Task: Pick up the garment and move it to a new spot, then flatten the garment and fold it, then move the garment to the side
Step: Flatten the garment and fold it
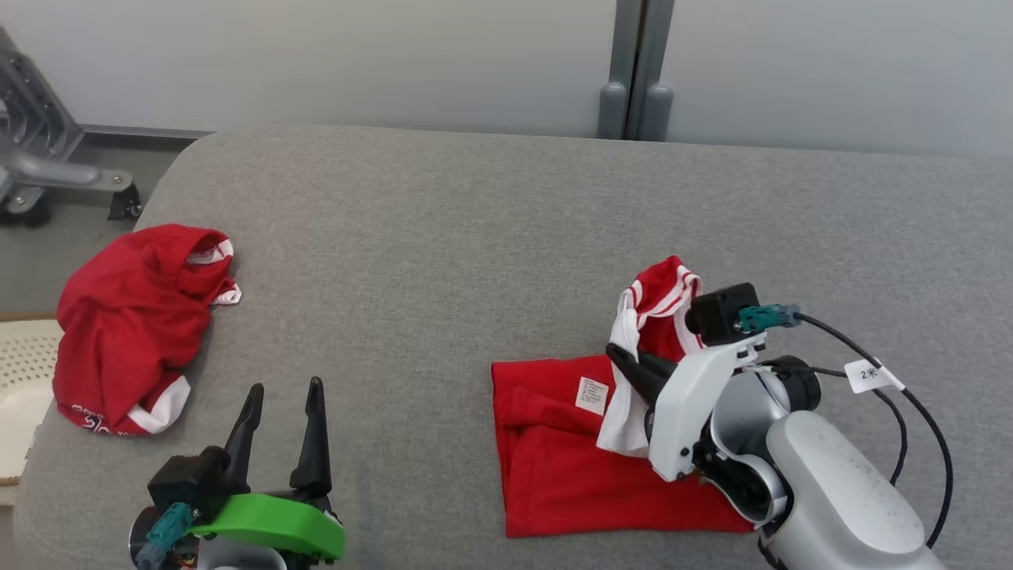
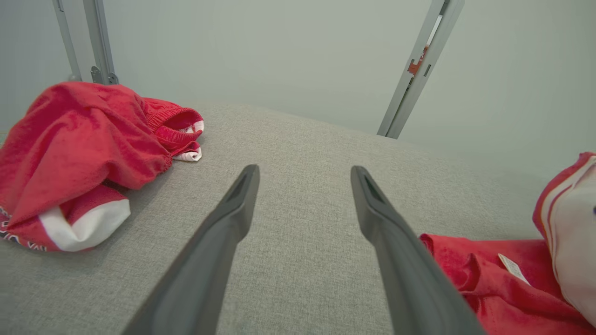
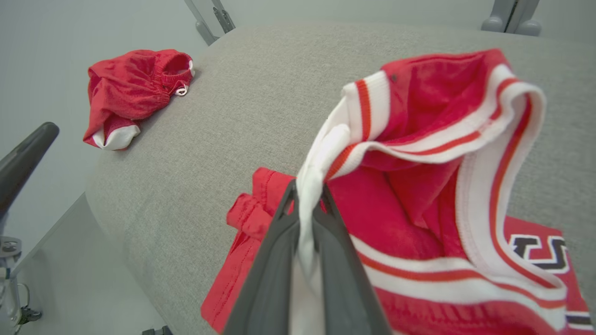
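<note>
Red white-trimmed garment (image 1: 554, 475), one edge aloft

Red garment (image 1: 570, 475) with white, red-striped trim; plain grey surface (image 1: 475, 237).

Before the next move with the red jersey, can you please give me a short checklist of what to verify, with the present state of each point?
1. The right gripper is shut on the white trim of the jersey: ok.
2. The left gripper is open and empty: ok.
3. The jersey lies flat: not ok; one end is raised, the rest is creased.
4. The other red garment lies apart from the jersey: ok.
5. Bare cushion shows between them: ok.
6. Only one layer is pinched: cannot tell.
</note>
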Available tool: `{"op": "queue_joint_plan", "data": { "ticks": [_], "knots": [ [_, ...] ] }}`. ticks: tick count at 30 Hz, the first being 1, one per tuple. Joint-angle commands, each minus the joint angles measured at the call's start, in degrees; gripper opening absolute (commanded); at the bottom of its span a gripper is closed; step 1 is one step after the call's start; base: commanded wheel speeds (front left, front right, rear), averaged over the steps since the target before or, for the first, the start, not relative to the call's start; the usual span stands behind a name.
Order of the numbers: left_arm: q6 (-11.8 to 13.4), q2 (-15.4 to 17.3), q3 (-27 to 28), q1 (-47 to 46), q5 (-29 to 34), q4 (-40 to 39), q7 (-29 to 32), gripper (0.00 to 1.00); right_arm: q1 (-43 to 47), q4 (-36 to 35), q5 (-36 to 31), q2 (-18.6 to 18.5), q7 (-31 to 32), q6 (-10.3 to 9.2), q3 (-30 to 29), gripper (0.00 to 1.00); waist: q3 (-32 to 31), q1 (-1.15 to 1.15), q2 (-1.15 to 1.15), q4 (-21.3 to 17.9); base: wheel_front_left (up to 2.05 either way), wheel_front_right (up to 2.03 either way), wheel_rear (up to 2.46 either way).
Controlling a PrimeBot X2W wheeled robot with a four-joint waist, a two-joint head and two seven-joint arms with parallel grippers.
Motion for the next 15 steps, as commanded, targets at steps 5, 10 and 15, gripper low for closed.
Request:
{"op": "queue_joint_plan", "data": {
  "ticks": [5,10,15],
  "knots": [
    [-0.2,-0.2,-0.8,-1.8,-0.8,0.4,-0.2,1.0,-0.7,3.5,-0.6,1.8,-1.3,-0.04,1.6,0.0,1.9,0.0,0.0,4.5,0.0,0.0,0.0],
    [-0.2,-0.2,-0.5,-2.4,-0.8,0.6,-0.2,1.0,-1.9,6.8,0.1,2.9,-2.9,-0.02,4.2,0.0,2.4,0.0,0.0,5.4,0.0,0.0,0.0],
    [-0.2,-0.3,-0.2,-2.5,-0.6,0.9,-0.2,1.0,-2.9,9.3,2.4,4.2,-5.3,-0.02,7.6,1.0,2.3,0.0,0.0,5.0,0.0,0.0,0.0]
  ]
}}
